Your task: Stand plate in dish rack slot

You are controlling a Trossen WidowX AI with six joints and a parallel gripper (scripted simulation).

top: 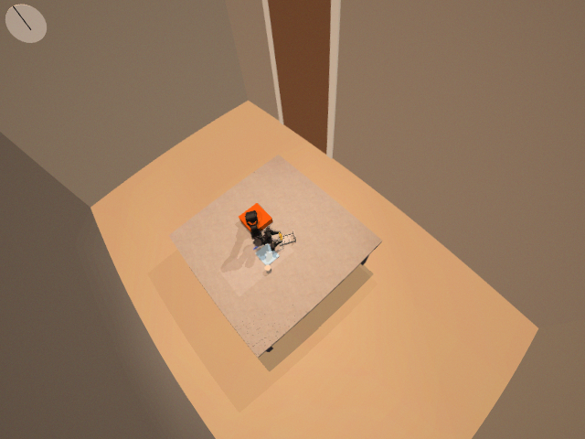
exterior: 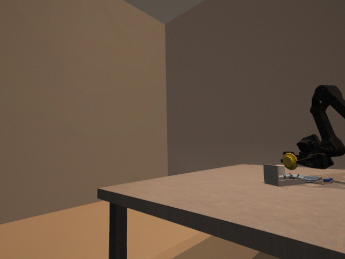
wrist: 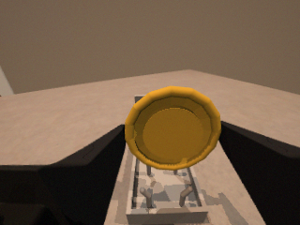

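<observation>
The yellow plate (top: 281, 236) (exterior: 290, 161) (wrist: 173, 131) is held across its rim, its face turned toward the wrist camera and nearly upright. My gripper (exterior: 289, 160) (wrist: 171, 127) is shut on the plate, one finger at each side edge. The grey dish rack (exterior: 291, 182) (wrist: 167, 215) stands on the table, with a tall end wall and several short pegs inside. In the exterior view the plate is above the rack, not touching it. In the wrist view the plate hides the rack's far part. In the top view the rack (top: 295, 237) shows beside the fingers.
A light blue flat item (top: 267, 255) (exterior: 312, 178) lies near the rack, with a small blue object (exterior: 328, 179) beside it. A small pale round object (top: 268, 268) is at the blue item's far corner. An orange block (top: 261, 211) is at the arm's base.
</observation>
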